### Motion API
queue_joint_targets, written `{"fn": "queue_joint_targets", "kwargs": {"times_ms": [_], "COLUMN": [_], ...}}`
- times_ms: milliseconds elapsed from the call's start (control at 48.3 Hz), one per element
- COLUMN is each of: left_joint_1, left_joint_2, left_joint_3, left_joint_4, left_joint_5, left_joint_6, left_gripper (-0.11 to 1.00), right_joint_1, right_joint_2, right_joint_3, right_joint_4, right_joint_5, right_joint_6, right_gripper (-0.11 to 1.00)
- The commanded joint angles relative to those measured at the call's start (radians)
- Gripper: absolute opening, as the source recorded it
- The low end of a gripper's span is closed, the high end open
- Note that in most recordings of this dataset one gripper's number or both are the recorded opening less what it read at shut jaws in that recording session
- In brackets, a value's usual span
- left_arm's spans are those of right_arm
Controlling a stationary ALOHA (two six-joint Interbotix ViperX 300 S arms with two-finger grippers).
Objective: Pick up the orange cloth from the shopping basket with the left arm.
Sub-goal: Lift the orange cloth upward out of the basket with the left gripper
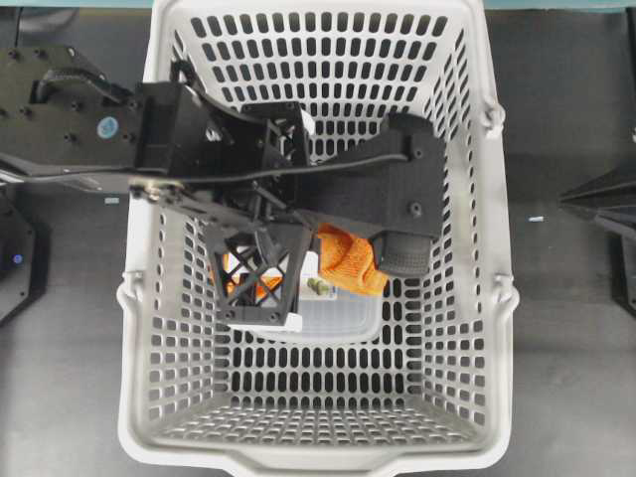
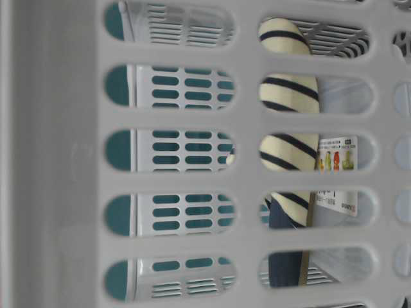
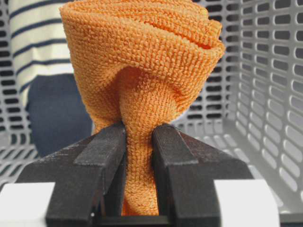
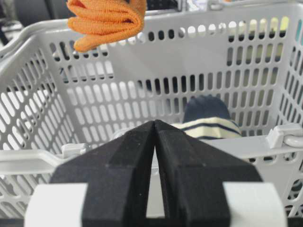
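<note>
Left wrist view — the orange cloth [image 3: 142, 80] is being pinched tight by the left gripper [image 3: 139, 165].
It is best being lifted straight up — clear of the shopping basket [image 3: 265, 94].

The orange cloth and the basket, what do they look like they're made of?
The orange cloth looks like soft terry or microfibre: looped, nubbly texture, bunching where the left end effector pinches it. The basket looks like moulded light grey plastic, smooth and matte, with regular slotted holes.
</note>
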Motion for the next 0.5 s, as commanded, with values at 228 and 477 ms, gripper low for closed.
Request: {"fn": "queue_joint_targets", "kwargs": {"times_ms": [228, 477], "left_joint_1": [0.003, 0.006], "left_joint_2": [-0.012, -0.012], "left_joint_3": [-0.025, -0.020], "left_joint_4": [0.003, 0.003], "left_joint_5": [-0.003, -0.003], "left_joint_6": [0.002, 0.002], "left_gripper": [0.14, 0.14], "right_joint_1": [-0.002, -0.002], "right_joint_2": [0.005, 0.002], "right_joint_3": [-0.014, -0.012], "right_joint_4": [0.003, 0.003], "right_joint_5": [-0.012, -0.011], "right_joint_6": [0.002, 0.003], "right_gripper": [-0.01, -0.01]}}
